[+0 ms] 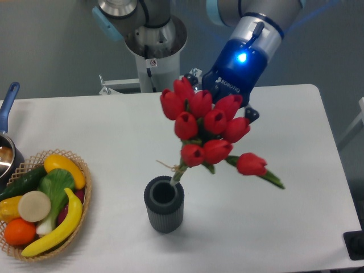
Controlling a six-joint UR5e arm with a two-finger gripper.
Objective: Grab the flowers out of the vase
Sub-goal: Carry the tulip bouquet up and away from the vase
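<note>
White table (296, 227) fills the foreground, with a grey wall behind it and the robot's grey pedestal (154, 51) standing at the far edge. Arm descends from the upper right; its dark blue gripper (219, 114), lit by a bright blue lamp, sits directly behind the flowers (207, 128). Jaws are closed on the flowers, though the blooms hide the exact contact, and only one dark fingertip (252, 114) shows at the right of the bunch.

Flowers: a cluster of red tulips held in the air, tilted so the blooms lie up and to the right of the stem ends. One bloom droops apart from the rest at lower right, with a green leaf trailing beyond it. Twine binds the green stems near their lower ends, and those ends hang just above the rim of the vase (164, 205), at its right side; whether the tips touch the rim cannot be told.

Vase: dark grey, ribbed, upright on the table, its mouth open.

Left edge: a wicker basket (85, 199) holding a banana, an orange, a cucumber and other produce. Behind it, a pan (7, 151) with a blue handle, partly cut off by the frame.
</note>
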